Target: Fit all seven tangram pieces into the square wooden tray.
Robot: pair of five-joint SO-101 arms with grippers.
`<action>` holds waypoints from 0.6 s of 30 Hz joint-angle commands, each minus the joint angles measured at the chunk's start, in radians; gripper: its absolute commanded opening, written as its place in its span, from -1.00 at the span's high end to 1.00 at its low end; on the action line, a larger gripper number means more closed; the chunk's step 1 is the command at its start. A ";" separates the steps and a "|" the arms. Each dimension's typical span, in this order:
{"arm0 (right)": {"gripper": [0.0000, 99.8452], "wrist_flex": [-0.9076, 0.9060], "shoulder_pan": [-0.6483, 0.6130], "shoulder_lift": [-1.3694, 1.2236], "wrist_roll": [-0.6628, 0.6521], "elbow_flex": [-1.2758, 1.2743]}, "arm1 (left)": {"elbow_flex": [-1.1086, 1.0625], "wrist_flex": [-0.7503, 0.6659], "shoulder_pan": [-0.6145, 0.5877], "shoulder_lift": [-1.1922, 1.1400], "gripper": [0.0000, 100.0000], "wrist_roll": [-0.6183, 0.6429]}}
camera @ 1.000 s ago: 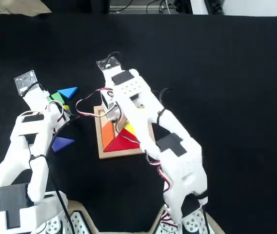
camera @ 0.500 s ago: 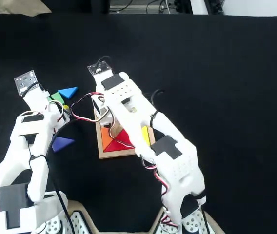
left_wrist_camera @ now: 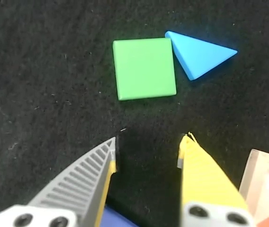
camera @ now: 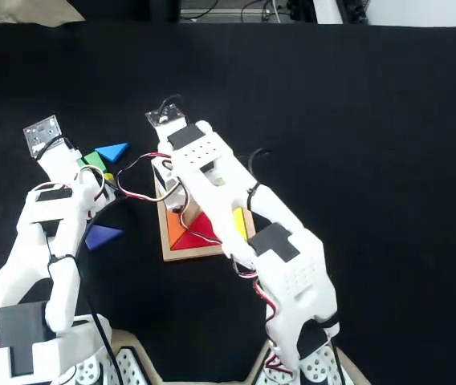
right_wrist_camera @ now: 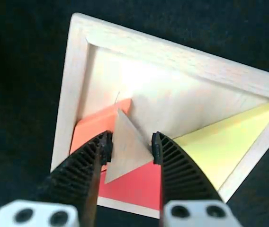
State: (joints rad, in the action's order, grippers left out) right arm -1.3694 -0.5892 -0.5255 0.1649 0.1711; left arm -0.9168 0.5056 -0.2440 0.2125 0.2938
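The square wooden tray [right_wrist_camera: 172, 54] lies near the middle of the black cloth counter [camera: 388, 160], nearer its near edge. Dark cloth runs wide from it to the right and far edges.

The tray has a raised pale rim and a smooth bare floor across its far half. Three flat pieces lie inside it:
- an orange piece [right_wrist_camera: 92, 130] against the left rim
- a red piece [right_wrist_camera: 132, 187] along the near rim
- a yellow triangle [right_wrist_camera: 219, 146] tucked into the right corner

The right fingers [right_wrist_camera: 160, 151], black and ribbed, stand partly apart over the tray. They hold a pale wooden triangular piece over the orange and red pieces.

Three more pieces lie loose between the tray and the counter's left edge:
- a green square [left_wrist_camera: 144, 68]
- a light blue triangle [left_wrist_camera: 198, 54] with one corner against the square
- a dark blue triangle [camera: 102, 235] well apart from them, toward the near edge

The left fingers [left_wrist_camera: 191, 156], one grey and ribbed, one yellow, are spread wide and hold nothing. They sit just on the near side of the green square, with bare cloth between them.
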 commanded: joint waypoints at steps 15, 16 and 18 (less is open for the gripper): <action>0.58 -0.054 -0.005 0.024 -0.031 0.024 | 0.005 -0.020 0.010 0.029 0.57 -0.005; 0.58 -0.055 -0.002 0.039 -0.031 0.027 | 0.005 -0.020 0.010 0.029 0.57 -0.005; 0.59 -0.051 0.032 0.074 -0.061 0.033 | 0.005 -0.020 0.010 0.029 0.57 -0.005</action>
State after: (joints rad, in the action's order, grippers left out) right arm -1.4108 -0.5907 -0.5224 0.1419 0.1711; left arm -0.9168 0.5056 -0.2440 0.2125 0.2938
